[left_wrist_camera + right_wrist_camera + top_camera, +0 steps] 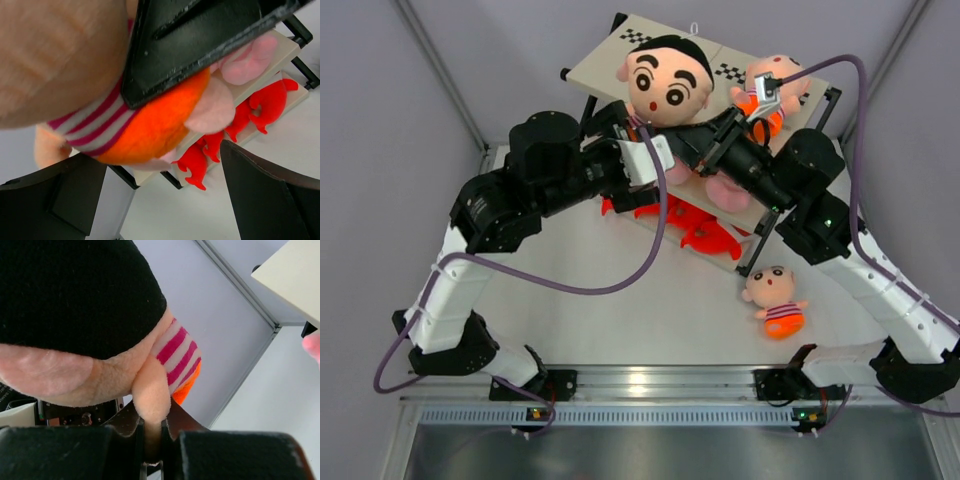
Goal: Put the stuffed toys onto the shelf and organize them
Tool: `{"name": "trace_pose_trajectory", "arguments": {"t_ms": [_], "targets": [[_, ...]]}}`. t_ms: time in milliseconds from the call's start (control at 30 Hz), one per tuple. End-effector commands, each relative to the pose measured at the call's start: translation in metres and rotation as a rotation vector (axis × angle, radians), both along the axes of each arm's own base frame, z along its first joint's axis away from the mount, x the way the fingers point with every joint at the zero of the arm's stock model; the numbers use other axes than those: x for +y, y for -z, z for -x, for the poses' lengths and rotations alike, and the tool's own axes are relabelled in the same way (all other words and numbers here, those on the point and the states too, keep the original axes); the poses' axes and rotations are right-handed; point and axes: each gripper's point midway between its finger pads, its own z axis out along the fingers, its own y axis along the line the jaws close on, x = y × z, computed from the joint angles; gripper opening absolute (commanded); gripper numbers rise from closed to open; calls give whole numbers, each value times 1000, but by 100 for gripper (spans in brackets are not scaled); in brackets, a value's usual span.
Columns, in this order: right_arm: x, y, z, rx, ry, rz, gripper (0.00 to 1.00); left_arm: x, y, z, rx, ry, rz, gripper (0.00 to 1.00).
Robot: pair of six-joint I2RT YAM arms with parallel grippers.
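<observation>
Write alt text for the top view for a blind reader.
The right gripper pinches the arm of a big doll beside a small doll atop the slanted shelf. The left gripper reaches the big doll. A third doll lies on the table.

Nothing readable anywhere tbh, no text, brand, label or number in any view. Closest thing to marking: black-and-white checkered strips (638, 37) on top board of shelf (595, 62). Plain pattern, no letters.
</observation>
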Motion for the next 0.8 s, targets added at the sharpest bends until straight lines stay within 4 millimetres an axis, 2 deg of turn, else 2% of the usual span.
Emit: {"name": "trace_pose_trajectory", "arguments": {"t_ms": [0, 67, 167, 200, 267, 300, 433, 500, 533, 567, 600, 700, 767], "targets": [[-3, -45, 18, -69, -30, -133, 0, -1, -39, 3, -60, 0, 142, 97], [0, -44, 19, -64, -37, -133, 0, -4, -37, 0, -51, -8, 152, 95], [1, -42, 21, -59, -47, -131, 0, -7, -39, -4, -48, -24, 175, 78], [2, -38, 20, -52, -46, -125, 0, -7, -41, -5, -52, -25, 182, 62], [1, -36, 20, -47, -42, -125, 0, -8, -43, -9, -58, -40, 190, 47], [2, -35, 20, -47, -45, -123, 0, -8, -42, -10, -58, -42, 188, 32], [2, -34, 20, -42, -49, -125, 0, -14, -39, -12, -51, -33, 184, 0], [1, -33, 19, -37, -35, -114, 6, -16, -46, -9, -55, -15, 204, 0], [-1, -32, 17, -36, -20, -105, 20, -18, -47, -10, -54, -11, 208, 0], [-6, -34, 17, -43, -5, -103, 28, -18, -52, -9, -61, -7, 218, 0], [-12, -32, 13, -46, 40, -82, 46, -20, -52, -11, -63, -10, 216, 0], [-32, -39, 16, -82, 109, -59, 62, -20, -55, -17, -74, -32, 221, 0], [-51, -51, 25, -128, 147, -51, 67, -22, -55, -19, -78, -36, 217, 0]]}}
